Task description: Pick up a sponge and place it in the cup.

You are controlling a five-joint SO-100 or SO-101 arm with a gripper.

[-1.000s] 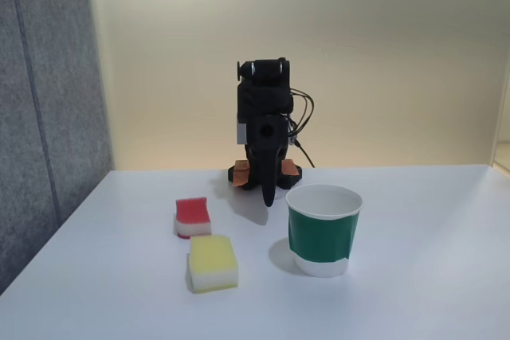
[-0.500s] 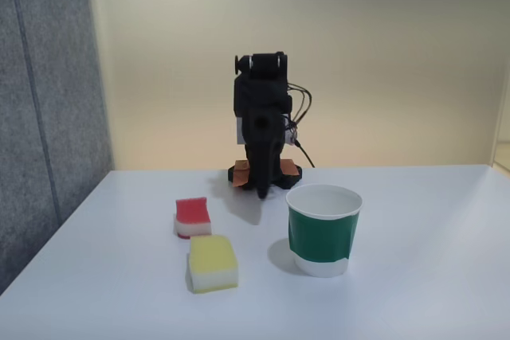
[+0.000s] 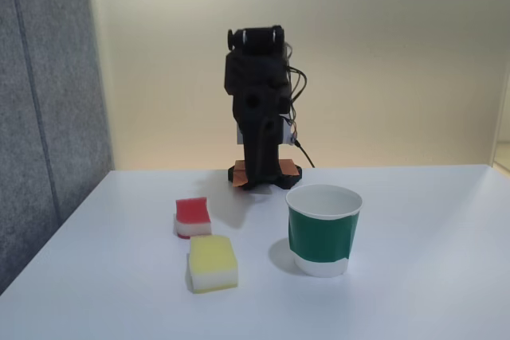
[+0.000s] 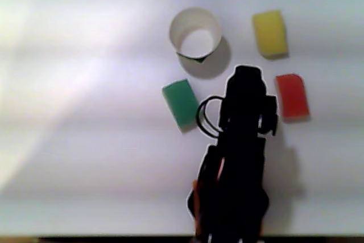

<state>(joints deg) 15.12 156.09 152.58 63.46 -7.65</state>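
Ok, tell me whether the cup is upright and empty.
Upright and empty: the cup stands on its base, and the other view shows a bare white inside.

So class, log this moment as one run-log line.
phase: pre-grasp | gripper: raised, empty, jaw state unclear | red sponge: on table | cup: upright, empty

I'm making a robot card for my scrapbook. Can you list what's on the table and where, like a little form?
table: white tabletop
red thing: small red-topped, white-bottomed sponge, untouched
yellow thing: yellow-topped sponge, in front of the red one in the fixed view
green thing: flat green sponge, beside the arm
cup: green paper cup, upright, nothing inside
robot: black arm, raised behind the sponges
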